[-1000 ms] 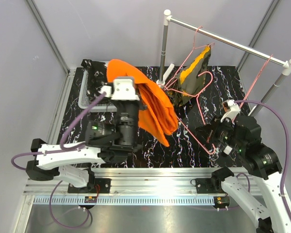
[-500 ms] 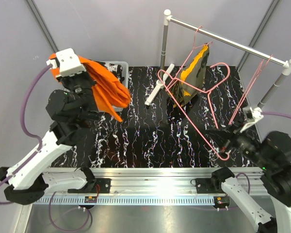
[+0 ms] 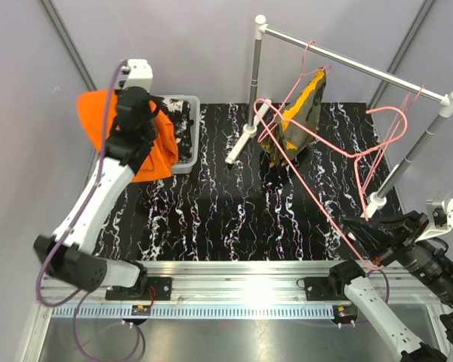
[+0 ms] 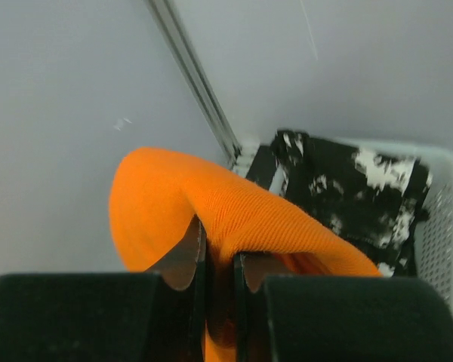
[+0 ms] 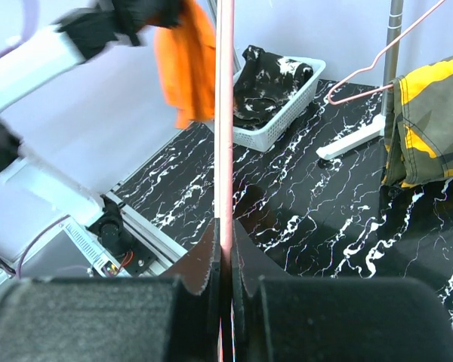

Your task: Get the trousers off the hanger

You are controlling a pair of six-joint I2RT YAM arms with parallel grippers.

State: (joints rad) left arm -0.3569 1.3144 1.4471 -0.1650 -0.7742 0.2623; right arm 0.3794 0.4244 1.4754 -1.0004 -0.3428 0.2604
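Note:
My left gripper is shut on the plain orange trousers, holding them up at the far left next to the white basket; the cloth is pinched between its jaws in the left wrist view. The black speckled trousers lie in the basket and also show in the left wrist view. The camouflage trousers hang on a pink hanger on the rail. My right gripper is shut on a bare pink wire hanger at the near right; the wire runs up from between its jaws.
The white basket stands at the back left. The rack's rail crosses the back right on two posts, with a white foot on the black marbled table. Another pink hanger hangs near the rail's right end. Walls are close on the left.
My left arm has swung the orange trousers from the table's middle to the far left by the basket. My right arm has pulled back to the near right with the bare hanger.

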